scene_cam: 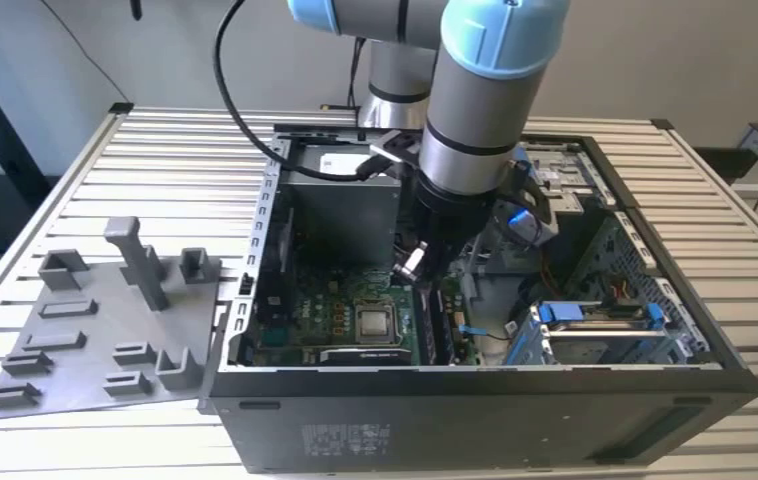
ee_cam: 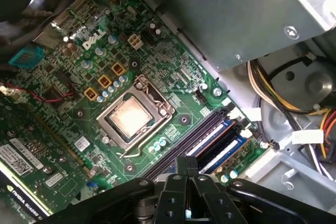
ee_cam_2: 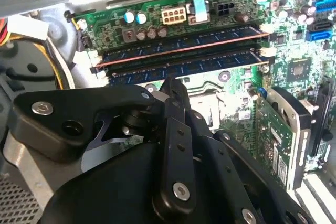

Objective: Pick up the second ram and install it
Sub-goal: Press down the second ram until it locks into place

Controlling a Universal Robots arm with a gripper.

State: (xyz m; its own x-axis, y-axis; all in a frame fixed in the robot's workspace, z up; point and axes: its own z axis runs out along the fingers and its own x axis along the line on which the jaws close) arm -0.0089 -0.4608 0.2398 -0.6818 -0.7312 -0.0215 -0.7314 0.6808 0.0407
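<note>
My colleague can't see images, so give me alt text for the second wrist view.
A black gripper hangs just above two memory sticks lying side by side in slots on a green motherboard. A white connector sits beyond them.

A slatted metal table (scene_cam: 112,190) of pale ribs carries two things. An open black computer case (scene_cam: 486,400) lies on its side over the middle and the exterior view's right part, reaching the table's near edge. Just beside it, toward the exterior view's left, a flat grey fixture plate (scene_cam: 86,340) with upright blocks sits near the table's near left corner.
</note>
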